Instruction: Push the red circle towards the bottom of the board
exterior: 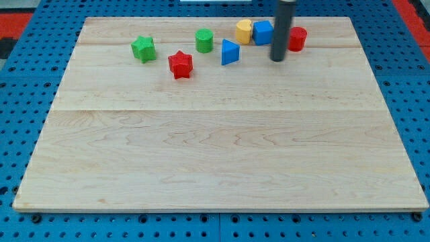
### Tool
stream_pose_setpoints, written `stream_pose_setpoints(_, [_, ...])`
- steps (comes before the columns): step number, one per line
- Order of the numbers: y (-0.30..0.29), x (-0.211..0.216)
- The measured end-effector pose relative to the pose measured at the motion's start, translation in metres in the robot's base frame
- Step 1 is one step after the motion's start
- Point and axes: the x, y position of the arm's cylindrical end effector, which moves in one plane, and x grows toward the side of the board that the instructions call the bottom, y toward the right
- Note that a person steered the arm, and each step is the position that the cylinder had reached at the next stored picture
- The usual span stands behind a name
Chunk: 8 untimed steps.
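The red circle (297, 39) is a short red cylinder near the view's top, right of centre on the wooden board (222, 154). The dark rod comes down from the view's top edge and partly covers the circle's left side. My tip (277, 58) rests just below and left of the red circle, close to it; contact cannot be told. A blue cube (263, 32) sits right behind the rod on its left.
A yellow block (244, 31) touches the blue cube's left side. A blue triangle (230, 52), a green cylinder (204, 40), a red star (180, 64) and a green star (143, 48) spread leftward along the top. Blue pegboard (20, 101) surrounds the board.
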Motion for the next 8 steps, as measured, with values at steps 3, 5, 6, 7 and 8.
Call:
stream_pose_setpoints(3, [0.024, -0.115])
stream_pose_setpoints(5, [0.008, -0.039])
stream_pose_setpoints(6, [0.012, -0.02])
stream_pose_setpoints(7, [0.007, -0.008])
stream_pose_setpoints(8, [0.045, 0.004])
